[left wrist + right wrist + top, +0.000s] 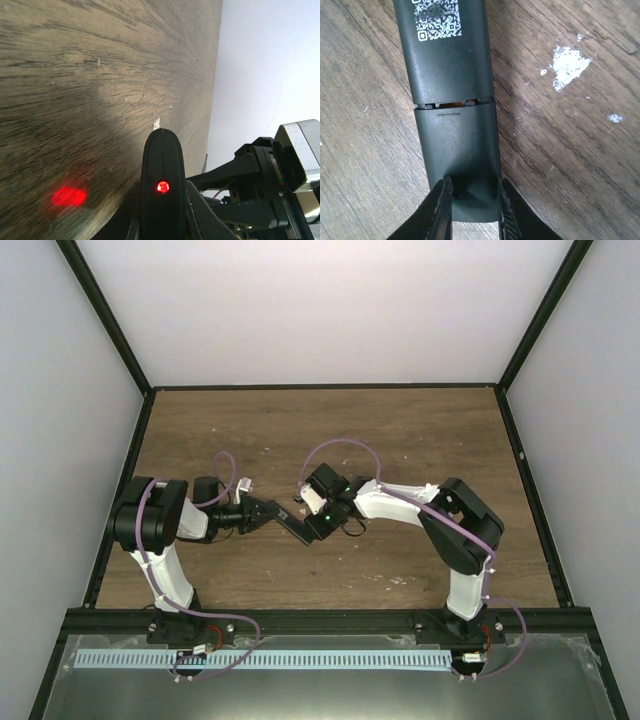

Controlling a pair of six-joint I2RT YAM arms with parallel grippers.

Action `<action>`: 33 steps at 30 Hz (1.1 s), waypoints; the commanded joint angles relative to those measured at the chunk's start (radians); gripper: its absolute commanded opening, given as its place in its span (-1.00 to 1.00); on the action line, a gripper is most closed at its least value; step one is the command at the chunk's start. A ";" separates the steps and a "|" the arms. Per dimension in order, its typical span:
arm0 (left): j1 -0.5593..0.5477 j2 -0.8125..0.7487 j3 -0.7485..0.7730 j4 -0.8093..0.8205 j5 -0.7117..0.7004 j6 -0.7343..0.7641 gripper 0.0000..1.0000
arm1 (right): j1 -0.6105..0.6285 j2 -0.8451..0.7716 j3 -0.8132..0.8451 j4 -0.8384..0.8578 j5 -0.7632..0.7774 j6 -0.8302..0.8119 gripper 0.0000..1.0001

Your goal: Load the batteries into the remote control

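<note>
While the L gripper (pixel 266 512) clamps the remote (pixel 290 523) at one end above the table (pixel 420 430), the R gripper (pixel 472 192) pinches the back cover (pixel 457 150), which sits slightly ajar. Step: prob. cover removal. Next: straight pull along the body; batteries not in view.

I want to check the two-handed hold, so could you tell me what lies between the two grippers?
The remote control bridges the left gripper and the right gripper, which shows best in the top view.
</note>
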 commanded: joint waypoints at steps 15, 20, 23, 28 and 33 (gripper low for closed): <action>-0.004 0.031 0.003 0.025 0.008 0.015 -1.00 | -0.028 0.113 0.019 0.068 -0.061 -0.065 -0.73; -0.005 0.035 0.002 0.040 0.013 0.007 -1.00 | -0.033 0.132 0.018 0.072 -0.093 -0.077 -0.73; -0.005 0.036 -0.001 0.046 0.015 0.004 -1.00 | -0.038 0.145 0.010 0.088 -0.127 -0.077 -0.73; -0.005 0.039 -0.001 0.056 0.018 -0.001 -1.00 | -0.052 0.169 0.004 0.107 -0.145 -0.076 -0.78; -0.005 0.038 -0.001 0.056 0.019 -0.003 -1.00 | -0.060 0.176 0.010 0.102 -0.134 -0.088 -0.79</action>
